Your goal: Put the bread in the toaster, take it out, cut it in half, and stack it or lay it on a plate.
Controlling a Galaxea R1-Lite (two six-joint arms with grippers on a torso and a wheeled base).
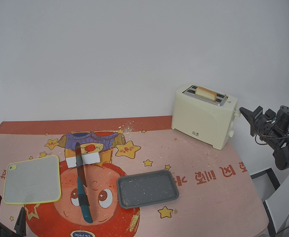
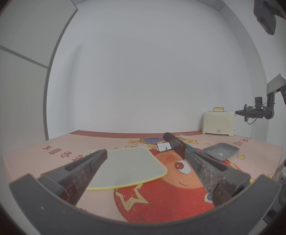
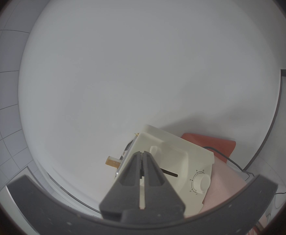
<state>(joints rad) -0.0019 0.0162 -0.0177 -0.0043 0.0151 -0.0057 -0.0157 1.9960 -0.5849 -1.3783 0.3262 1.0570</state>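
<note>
Bread is standing in the toaster at the table's far right, its top poking out of a slot. Your right gripper is hanging at the toaster's lever end, fingers pressed together on nothing. Contact with the lever: cannot tell. Your left gripper is sitting low at the near left corner, fingers spread wide, beside the board. The knife is lying between board and plate, blade propped on a white block.

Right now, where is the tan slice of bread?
In the head view, the tan bread slice pokes out of a slot in the cream plastic toaster at the far right of the table, the right gripper beside it.
</note>
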